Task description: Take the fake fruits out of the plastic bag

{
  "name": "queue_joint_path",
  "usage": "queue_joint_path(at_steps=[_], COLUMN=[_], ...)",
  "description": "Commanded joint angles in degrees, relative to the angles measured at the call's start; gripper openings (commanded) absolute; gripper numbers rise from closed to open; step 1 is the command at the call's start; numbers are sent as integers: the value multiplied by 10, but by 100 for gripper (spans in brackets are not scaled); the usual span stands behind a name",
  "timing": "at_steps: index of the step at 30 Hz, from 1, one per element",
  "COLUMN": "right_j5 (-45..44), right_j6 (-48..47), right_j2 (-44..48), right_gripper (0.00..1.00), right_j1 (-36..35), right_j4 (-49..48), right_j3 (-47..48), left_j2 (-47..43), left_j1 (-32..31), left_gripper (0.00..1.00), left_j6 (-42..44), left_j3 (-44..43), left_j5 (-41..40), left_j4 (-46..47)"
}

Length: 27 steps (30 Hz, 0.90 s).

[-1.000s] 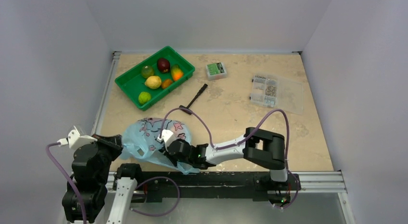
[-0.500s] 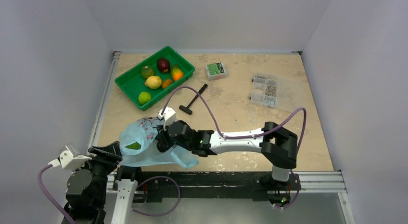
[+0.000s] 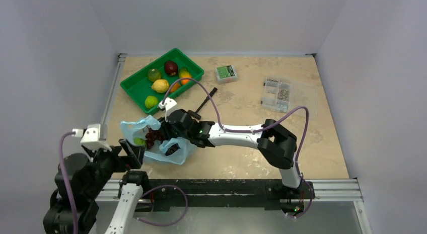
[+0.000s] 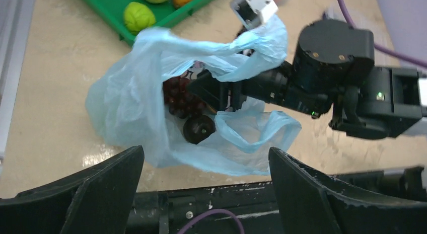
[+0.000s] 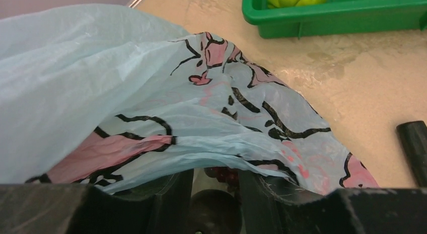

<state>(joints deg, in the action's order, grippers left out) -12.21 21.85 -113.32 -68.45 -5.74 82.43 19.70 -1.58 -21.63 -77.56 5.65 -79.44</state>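
Note:
The light-blue plastic bag (image 3: 132, 128) lies crumpled near the table's front left with its mouth gaping (image 4: 126, 103). Inside it show a dark purple grape bunch (image 4: 177, 95), a dark round fruit (image 4: 199, 128) and a bit of a green one (image 3: 138, 141). My right gripper (image 3: 165, 135) reaches into the mouth. Its fingers (image 5: 173, 193) stand a little apart under the printed film (image 5: 100, 68), and the grapes show beyond the gap. My left gripper (image 4: 205, 153) hangs wide open just short of the bag, touching nothing.
A green tray (image 3: 132, 90) at the back left holds several fruits, among them a lemon (image 3: 160, 85) and a lime (image 3: 151, 101). A black T-shaped tool (image 3: 204, 100), a small green-labelled box (image 3: 226, 73) and a clear parts box (image 3: 284, 94) lie further right.
The left gripper let go of the bag's edge, opened wide and drew back. The right gripper moved the bag toward the tray and its fingers parted. The bag's mouth now shows grapes.

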Motion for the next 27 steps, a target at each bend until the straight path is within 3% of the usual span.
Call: queue_joint_path(at_steps=[1,6,9,12,13,16,18,21,23,27], right_j5=[61,91,112,120,115,115,102,14,-93,-264], right_j6=[2,3,0,-9,-26,-66,-99,-148,-151,-123], right_j2=[4,7,11,21,31,57,75,93,100,140], right_gripper=[37,35,34,34,35,38,41,41,35,35], right_j1=[21,27,27,27,27,14,-3,-26,-30,-10], right_j4=[19,26,28,35,34,27,18,42,85,114], right_j3=[38,46,47,37,28,-5,-38,-63,-76,-138], left_j2=[89,142,163,216,228,243,233,199,178,117], left_j1=[-27,-31,-47,-47,-47,-47,-47,-47,-47,-47], left_gripper=[99,100,100,98,90,53,36,0,0,0], left_j6=[138,239,252,234,224,181,165,147,143,143], left_j3=[-7,31,60,57,59,76,95,134,160,226], left_j5=[104,70,26,-37,-47,-108,-122,-130,-149,-187], left_j4=[79,156,208,201,204,225,253,303,321,362])
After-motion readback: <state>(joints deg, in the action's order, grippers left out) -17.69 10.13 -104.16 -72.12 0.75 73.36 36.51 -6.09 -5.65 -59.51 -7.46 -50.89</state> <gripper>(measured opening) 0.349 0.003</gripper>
